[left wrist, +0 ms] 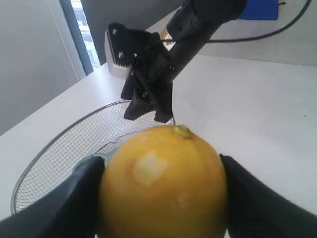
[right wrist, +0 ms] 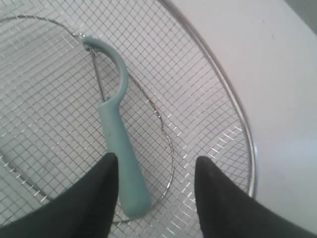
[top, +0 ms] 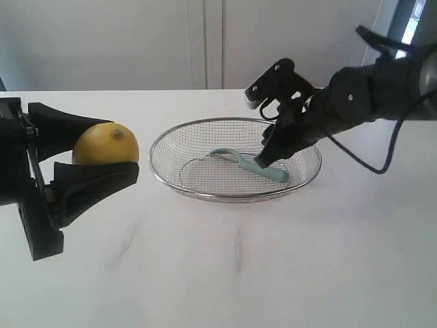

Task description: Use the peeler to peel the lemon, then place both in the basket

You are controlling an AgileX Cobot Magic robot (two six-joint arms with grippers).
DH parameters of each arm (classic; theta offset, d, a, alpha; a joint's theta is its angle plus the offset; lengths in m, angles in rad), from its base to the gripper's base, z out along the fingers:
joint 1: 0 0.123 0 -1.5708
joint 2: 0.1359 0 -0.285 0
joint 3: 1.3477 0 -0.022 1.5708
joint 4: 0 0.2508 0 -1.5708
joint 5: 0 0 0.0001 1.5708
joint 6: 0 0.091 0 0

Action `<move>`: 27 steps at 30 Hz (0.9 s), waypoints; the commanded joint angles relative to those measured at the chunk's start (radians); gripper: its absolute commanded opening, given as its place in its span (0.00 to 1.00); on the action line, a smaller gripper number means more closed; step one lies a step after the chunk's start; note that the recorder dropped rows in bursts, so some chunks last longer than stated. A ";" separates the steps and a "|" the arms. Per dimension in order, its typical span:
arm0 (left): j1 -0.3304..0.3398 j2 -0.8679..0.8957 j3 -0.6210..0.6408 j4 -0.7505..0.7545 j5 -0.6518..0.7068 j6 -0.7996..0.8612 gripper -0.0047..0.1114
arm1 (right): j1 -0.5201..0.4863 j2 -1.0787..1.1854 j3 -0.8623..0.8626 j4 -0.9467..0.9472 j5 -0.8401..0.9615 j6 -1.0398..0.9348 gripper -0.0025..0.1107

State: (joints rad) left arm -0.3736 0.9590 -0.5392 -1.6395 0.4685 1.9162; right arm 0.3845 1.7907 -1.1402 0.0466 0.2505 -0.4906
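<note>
My left gripper (top: 113,159) is shut on the lemon (top: 106,145), held above the table left of the basket (top: 171,140). In the left wrist view the lemon (left wrist: 163,183) fills the space between the black fingers (left wrist: 59,208) and shows a pale peeled patch. The peeler (top: 256,165) lies on the mesh inside the basket, its teal handle toward the right rim. My right gripper (top: 273,152) hangs open just over that handle; in the right wrist view the peeler (right wrist: 116,134) lies beside one finger, not gripped.
The basket's metal rim (right wrist: 242,124) curves close to the right gripper. White tabletop (top: 239,266) spreads in front of the basket. A pale wall runs along the back.
</note>
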 commanded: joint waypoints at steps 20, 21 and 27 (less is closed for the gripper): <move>-0.002 -0.004 -0.006 -0.018 -0.054 -0.010 0.04 | -0.006 -0.565 0.165 -0.017 -0.039 0.115 0.02; -0.002 -0.004 -0.006 -0.018 -0.054 -0.010 0.04 | -0.006 -0.565 0.167 -0.017 -0.047 0.120 0.02; 0.000 -0.004 -0.006 0.006 -0.058 -0.046 0.04 | -0.004 -0.626 0.167 -0.010 -0.036 0.172 0.02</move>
State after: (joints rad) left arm -0.3736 0.9590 -0.5392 -1.6290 0.3989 1.9034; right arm 0.3829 1.2059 -0.9768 0.0407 0.2305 -0.3552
